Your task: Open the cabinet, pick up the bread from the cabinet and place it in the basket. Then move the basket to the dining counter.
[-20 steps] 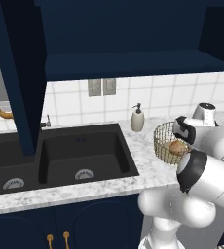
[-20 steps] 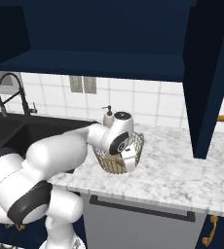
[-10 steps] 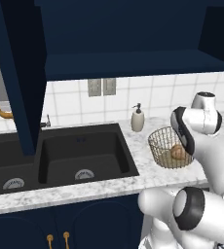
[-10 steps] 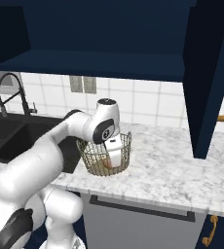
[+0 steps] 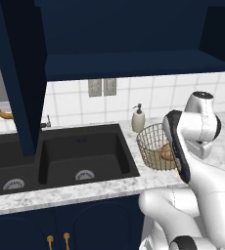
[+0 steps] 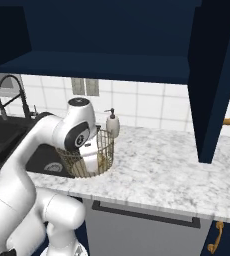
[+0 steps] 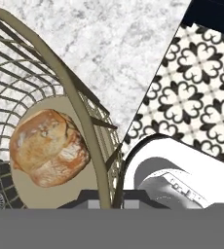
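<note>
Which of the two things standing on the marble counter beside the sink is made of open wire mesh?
The basket, the round tan-gold one with the bread inside it. The soap dispenser behind it is solid cream with a pump top.

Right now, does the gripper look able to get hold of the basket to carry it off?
Probably yes. In the hand view the gripper sits at the basket rim with a wire strut running between its fingertips, jaws nearly closed, seemingly already on it. The bread lies inside, clear of the fingers.

A soap bottle stands just behind the basket, the sink just beside. Open marble counter lies toward the hanging cabinet door.
</note>
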Motion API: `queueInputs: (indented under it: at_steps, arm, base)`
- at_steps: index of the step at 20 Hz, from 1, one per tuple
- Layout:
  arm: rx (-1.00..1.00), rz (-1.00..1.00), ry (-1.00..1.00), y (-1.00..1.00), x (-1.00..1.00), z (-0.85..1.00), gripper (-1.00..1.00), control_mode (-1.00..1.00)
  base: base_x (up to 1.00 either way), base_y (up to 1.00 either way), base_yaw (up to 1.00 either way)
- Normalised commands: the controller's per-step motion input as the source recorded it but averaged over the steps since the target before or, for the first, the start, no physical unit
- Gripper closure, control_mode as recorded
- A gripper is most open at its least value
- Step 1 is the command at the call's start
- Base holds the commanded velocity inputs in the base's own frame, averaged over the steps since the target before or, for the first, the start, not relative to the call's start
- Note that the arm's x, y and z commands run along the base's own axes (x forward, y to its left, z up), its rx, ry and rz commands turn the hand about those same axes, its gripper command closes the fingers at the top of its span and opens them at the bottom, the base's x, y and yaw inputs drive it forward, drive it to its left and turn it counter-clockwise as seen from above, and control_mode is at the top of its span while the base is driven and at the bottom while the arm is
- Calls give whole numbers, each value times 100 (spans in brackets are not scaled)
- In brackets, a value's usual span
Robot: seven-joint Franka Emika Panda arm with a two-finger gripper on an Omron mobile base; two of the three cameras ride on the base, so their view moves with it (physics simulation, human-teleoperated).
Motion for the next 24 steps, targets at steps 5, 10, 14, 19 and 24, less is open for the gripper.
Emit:
queueInputs:
  at_steps: [5,10,14,19,24]
  arm:
    - [15,-3,-9,19,-24,71,100,-100]
    - [1,-5,-3,1,-46,63,100,-100]
    - [0,-2,-11,-3,-57,54,100,-100]
    - [8,0,-22,0,-61,37,100,-100]
    - [4,0,-9,2,-26,14,100,100]
  base:
    - [0,0,0]
    - [0,0,0]
    - [0,0,0]
    - [0,0,0]
    - [-42,3,0]
